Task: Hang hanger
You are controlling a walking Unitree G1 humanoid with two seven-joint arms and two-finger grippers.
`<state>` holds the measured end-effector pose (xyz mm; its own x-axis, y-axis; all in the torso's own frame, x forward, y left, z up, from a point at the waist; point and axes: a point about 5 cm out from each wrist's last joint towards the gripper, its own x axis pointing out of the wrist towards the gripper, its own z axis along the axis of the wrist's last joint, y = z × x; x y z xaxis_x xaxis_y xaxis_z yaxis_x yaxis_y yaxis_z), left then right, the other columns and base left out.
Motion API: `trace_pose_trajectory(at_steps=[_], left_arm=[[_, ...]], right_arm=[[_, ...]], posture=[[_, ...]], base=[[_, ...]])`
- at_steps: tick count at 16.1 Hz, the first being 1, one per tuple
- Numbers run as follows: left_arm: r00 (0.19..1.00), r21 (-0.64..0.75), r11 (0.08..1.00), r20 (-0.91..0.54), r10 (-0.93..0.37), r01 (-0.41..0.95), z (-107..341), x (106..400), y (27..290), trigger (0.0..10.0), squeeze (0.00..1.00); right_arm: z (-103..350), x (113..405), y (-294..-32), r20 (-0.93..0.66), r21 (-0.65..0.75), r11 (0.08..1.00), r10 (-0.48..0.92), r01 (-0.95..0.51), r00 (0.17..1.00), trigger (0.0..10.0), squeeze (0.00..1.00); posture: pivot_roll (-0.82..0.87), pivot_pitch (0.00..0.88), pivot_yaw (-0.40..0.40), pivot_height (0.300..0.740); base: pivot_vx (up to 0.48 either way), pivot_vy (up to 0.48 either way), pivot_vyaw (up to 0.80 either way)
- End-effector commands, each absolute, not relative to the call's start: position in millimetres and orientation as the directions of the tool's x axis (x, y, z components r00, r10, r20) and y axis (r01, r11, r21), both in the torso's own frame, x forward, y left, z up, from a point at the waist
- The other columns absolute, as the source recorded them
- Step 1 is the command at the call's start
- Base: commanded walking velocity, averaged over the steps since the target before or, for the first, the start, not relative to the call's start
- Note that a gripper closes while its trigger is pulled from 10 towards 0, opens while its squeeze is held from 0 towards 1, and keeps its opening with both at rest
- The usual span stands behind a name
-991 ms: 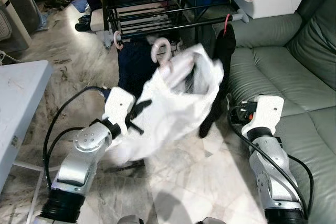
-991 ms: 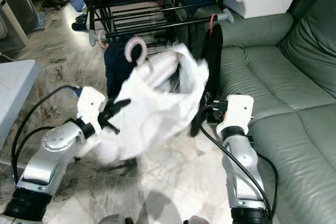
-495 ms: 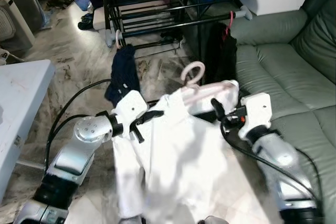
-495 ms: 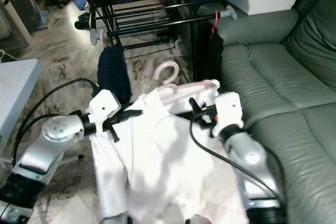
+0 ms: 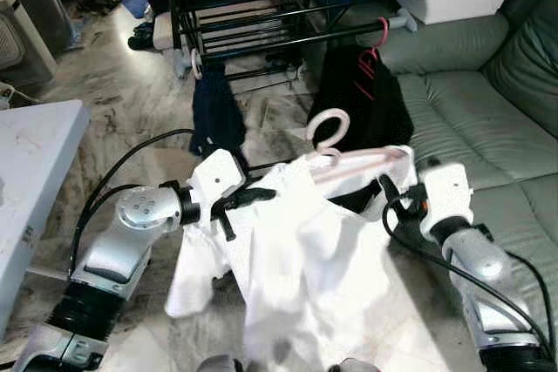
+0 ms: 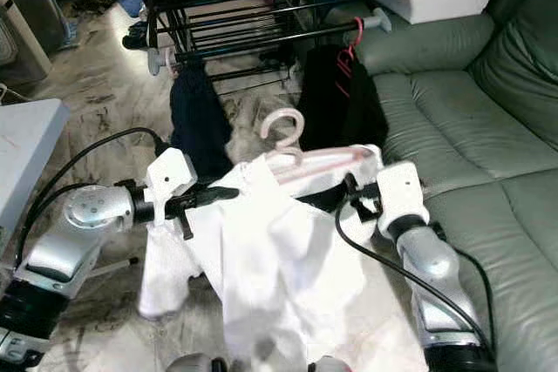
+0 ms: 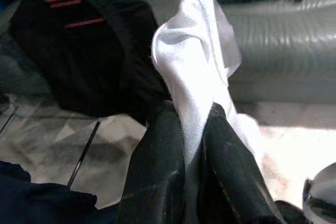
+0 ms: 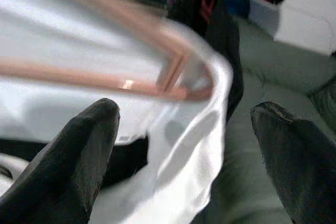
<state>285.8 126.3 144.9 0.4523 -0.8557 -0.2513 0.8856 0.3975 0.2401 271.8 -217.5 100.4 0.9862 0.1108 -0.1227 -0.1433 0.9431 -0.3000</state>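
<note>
Just in front of the drying rack [image 5: 261, 6], our left gripper [image 5: 248, 200] pinches the white shirt [image 5: 305, 259] on the pink hanger [image 5: 344, 150] while our right gripper [image 8: 178, 145] gapes wide, gripping nothing, so the hanger may tip and slide out.

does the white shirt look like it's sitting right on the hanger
Not quite. The white shirt hangs bunched and lopsided on the pink hanger: the left claw pinches one shoulder out sideways, while the hanger's arm shows on the side by the open right claw.
</note>
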Motion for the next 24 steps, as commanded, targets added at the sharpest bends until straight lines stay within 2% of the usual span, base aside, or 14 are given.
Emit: trace_pose_trajectory(at_steps=[1,6,7,8,9,12,15,17,20,22,24], left_arm=[[0.423,0.279,0.371,-0.155,-0.893,0.886,175.2,285.2,121.8,10.0,0.0],[0.312,0.203,0.284,-0.12,-0.943,0.937,183.4,269.0,109.8,10.0,0.0],[0.301,0.193,0.274,-0.127,-0.945,0.942,182.0,264.8,108.0,10.0,0.0],[0.302,0.19,0.275,-0.13,-0.945,0.943,181.5,263.9,107.9,10.0,0.0],[0.306,0.18,0.28,-0.14,-0.942,0.943,179.6,263.0,108.8,10.0,0.0],[0.347,0.191,0.316,-0.16,-0.924,0.929,173.3,268.1,113.1,10.0,0.0],[0.401,0.223,0.359,-0.183,-0.898,0.906,169.0,273.5,117.4,10.0,0.0],[0.432,0.228,0.39,-0.177,-0.885,0.892,168.2,277.7,119.9,10.0,0.0],[0.436,0.218,0.397,-0.17,-0.884,0.891,169.2,278.3,124.4,10.0,0.0],[0.435,0.218,0.397,-0.167,-0.885,0.892,169.8,279.4,125.0,10.0,0.0],[0.411,0.218,0.376,-0.15,-0.899,0.901,176.5,281.4,120.5,10.0,0.0]], right_arm=[[101.1,276.8,-219.1,-0.104,-0.284,0.953,0.082,-0.109,0.991,10.0,0.0],[101.6,298.1,-223.7,-0.1,-0.29,0.954,0.05,-0.077,0.994,10.0,0.0],[105.1,303.4,-230.2,-0.082,-0.307,0.951,0.016,-0.041,0.996,4.8,0.0],[106.6,304.7,-232.8,-0.072,-0.313,0.95,0.002,-0.025,0.997,3.3,0.0],[111.2,306.2,-237.7,-0.039,-0.314,0.949,-0.026,0.012,0.999,0.0,0.0],[123.2,296.8,-243.8,0.06,-0.32,0.937,-0.125,0.138,0.99,0.0,0.0],[126.5,283.0,-236.3,0.116,-0.321,0.933,-0.134,0.165,0.984,0.0,0.0],[123.2,274.4,-233.9,0.115,-0.336,0.926,-0.141,0.172,0.983,0.0,0.0],[111.2,262.0,-245.1,0.063,-0.315,0.914,-0.248,0.255,0.967,0.0,0.0],[104.5,262.5,-244.5,0.021,-0.251,0.937,-0.248,0.245,0.969,0.0,0.0],[99.6,270.8,-224.7,-0.03,-0.209,0.971,-0.121,0.112,0.992,0.0,0.0]], posture=[[0.01,0.046,0.083,0.74],[0.02,0.044,0.079,0.74],[0.03,0.045,0.077,0.74],[0.03,0.045,0.077,0.74],[0.03,0.045,0.077,0.74],[0.02,0.049,0.074,0.74],[0.01,0.051,0.074,0.74],[0.01,0.052,0.074,0.74],[0.0,0.05,0.075,0.74],[0.0,0.043,0.076,0.74],[0.01,0.034,0.08,0.74]], base=[[0.0,0.0,0.0],[0.0,0.0,0.0],[0.0,0.0,0.0],[0.0,0.0,0.0],[0.0,0.0,0.0],[0.0,0.0,0.0],[0.0,0.0,0.0],[0.0,0.0,0.0],[0.0,0.0,0.0],[0.0,0.0,0.0],[0.0,0.0,0.0]])
